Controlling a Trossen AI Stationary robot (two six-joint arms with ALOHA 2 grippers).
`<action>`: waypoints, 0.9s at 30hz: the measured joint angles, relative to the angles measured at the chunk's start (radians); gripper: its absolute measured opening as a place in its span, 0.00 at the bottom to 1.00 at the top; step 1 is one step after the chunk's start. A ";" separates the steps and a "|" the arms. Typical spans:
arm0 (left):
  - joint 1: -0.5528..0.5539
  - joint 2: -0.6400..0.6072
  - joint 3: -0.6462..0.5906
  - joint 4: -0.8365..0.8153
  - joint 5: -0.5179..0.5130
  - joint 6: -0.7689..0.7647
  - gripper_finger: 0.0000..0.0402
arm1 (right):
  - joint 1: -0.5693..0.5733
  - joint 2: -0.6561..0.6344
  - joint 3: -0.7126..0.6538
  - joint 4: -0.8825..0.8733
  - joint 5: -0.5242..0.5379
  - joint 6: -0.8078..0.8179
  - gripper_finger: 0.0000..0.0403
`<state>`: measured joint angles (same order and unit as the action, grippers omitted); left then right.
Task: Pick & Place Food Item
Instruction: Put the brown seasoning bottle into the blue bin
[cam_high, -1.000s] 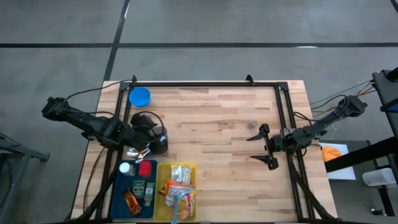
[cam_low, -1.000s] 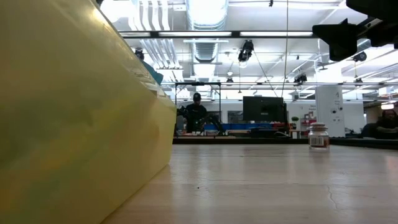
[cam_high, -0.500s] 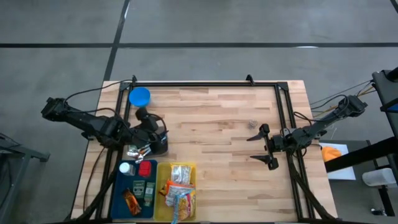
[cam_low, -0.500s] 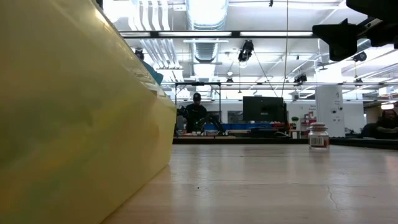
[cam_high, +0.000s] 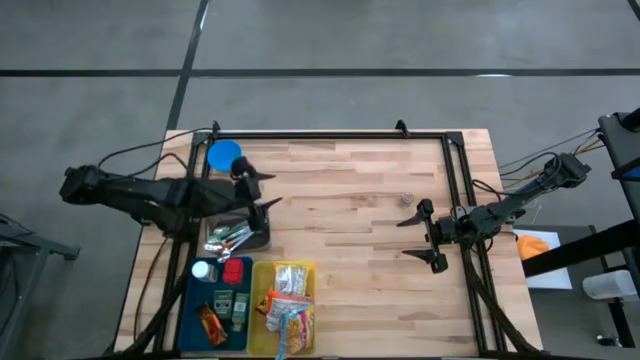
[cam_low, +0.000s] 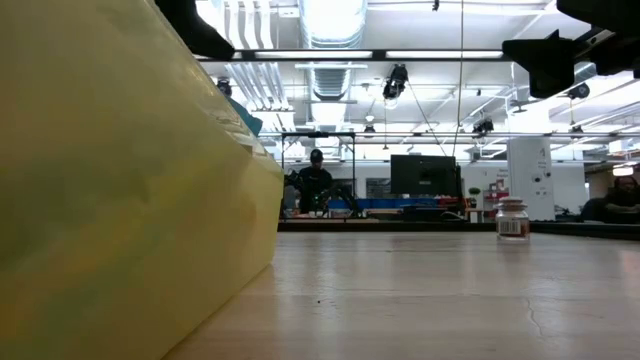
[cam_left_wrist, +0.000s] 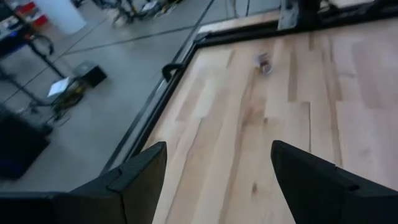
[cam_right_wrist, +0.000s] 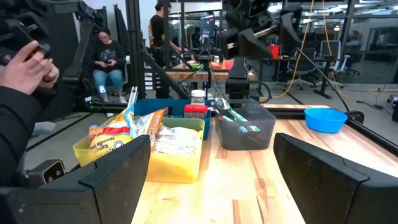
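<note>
Food packets lie in a yellow bin at the table's near left; they also show in the right wrist view. Beside it, a blue tray holds small packaged items, and a dark grey bin holds long green-and-white pieces. A small jar stands alone on the wood. My left gripper hangs open above the grey bin's far edge, pointing toward the table's right, with nothing between its fingers. My right gripper waits open at the right, above the table.
A blue bowl sits at the far left corner. A black frame rail runs along the table's far edge and down its sides. Bare wood lies between the bins and the right arm. A person's hand shows beyond the table.
My left gripper has risen from over the grey bin, swung a little toward the far edge and tilted up from pointing more steeply down, so its fingers now point toward the table's right. It stays open and carries nothing.
</note>
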<state>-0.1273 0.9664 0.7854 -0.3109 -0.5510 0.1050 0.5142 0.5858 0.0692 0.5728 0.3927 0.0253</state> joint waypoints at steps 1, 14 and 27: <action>0.025 -0.012 -0.012 0.023 0.039 0.019 0.72 | 0.000 0.000 0.000 0.000 0.000 0.000 0.84; 0.137 -0.288 -0.287 0.273 0.205 0.056 0.72 | 0.000 0.000 0.000 0.000 0.000 0.000 0.84; 0.141 -0.403 -0.260 0.042 0.183 -0.114 0.72 | 0.000 0.000 0.000 0.000 0.000 0.000 0.84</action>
<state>0.0139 0.5638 0.5250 -0.2687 -0.3678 -0.0093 0.5142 0.5858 0.0692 0.5732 0.3927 0.0254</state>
